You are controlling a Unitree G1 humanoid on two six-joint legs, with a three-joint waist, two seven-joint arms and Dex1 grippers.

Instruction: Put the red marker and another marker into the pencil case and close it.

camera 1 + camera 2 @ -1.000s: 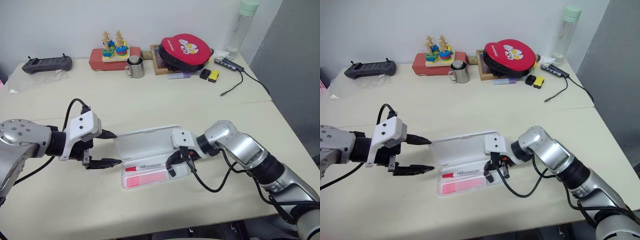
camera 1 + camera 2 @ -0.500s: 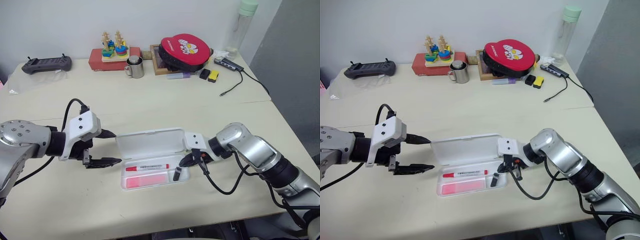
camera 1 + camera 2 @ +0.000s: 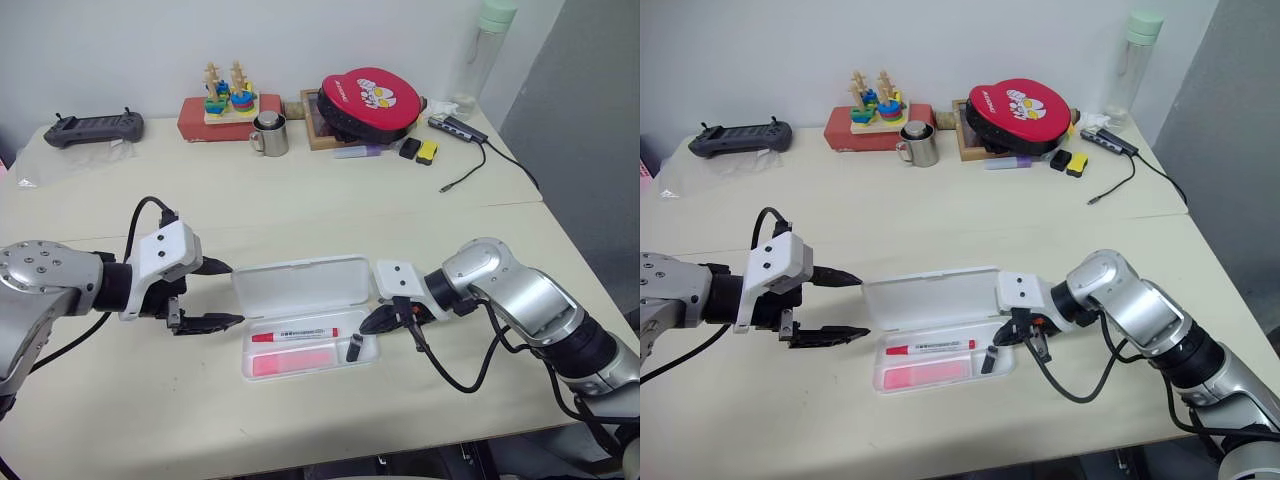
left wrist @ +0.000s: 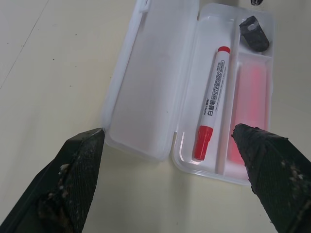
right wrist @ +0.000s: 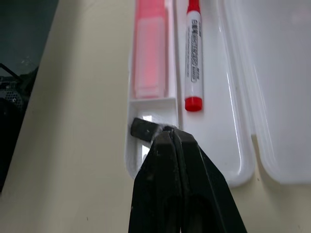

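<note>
Done: the red marker and the pink highlighter both lie in the pencil case, at the front of the table.
Left: shut the lid – it lies flat open.
Left gripper: wide open, empty.
Right gripper: pinched shut, empty.
In the way: a small dark cap sits inside – the right gripper's tips block the lid.

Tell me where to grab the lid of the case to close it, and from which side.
Take the lid by its free long edge, the far one away from the tray, coming from behind the case. The lid lies open and flat on the table, hinged along the tray's back edge, so that far edge probably swings most easily. The red marker and pink highlighter lie low inside.
</note>
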